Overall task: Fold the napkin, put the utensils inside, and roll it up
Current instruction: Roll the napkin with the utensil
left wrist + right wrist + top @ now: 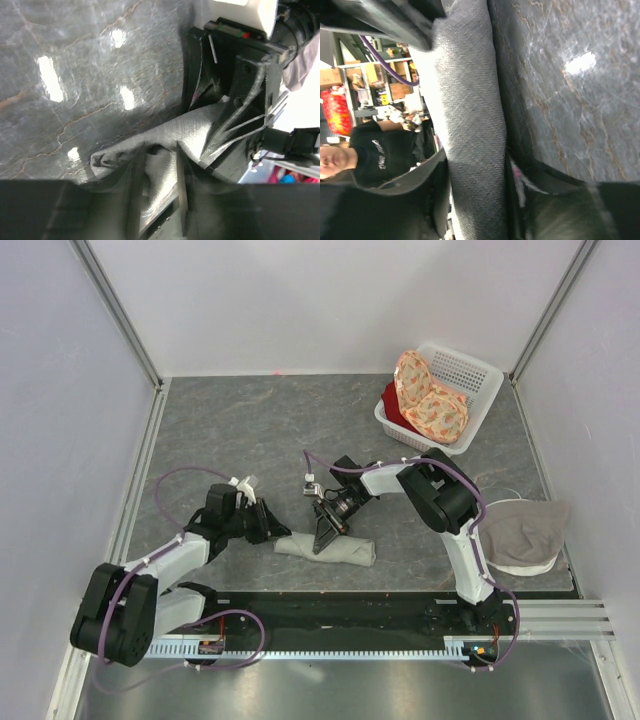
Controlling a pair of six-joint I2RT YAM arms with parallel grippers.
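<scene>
The sage-grey napkin [350, 552] lies as a tight roll on the grey table, near the front edge. My left gripper [278, 532] is at the roll's left end. In the left wrist view its fingers [181, 170] pinch a fold of the napkin [165, 135]. My right gripper [325, 535] comes down on the middle of the roll. In the right wrist view its two jaws press on either side of the napkin [470, 115]. The utensils are hidden in every view.
A white basket [480, 375] at the back right holds an orange floral cloth [430, 400] and a red cloth [393, 405]. A paler beige-grey cloth [525, 530] lies at the right edge. Walls close the table on three sides.
</scene>
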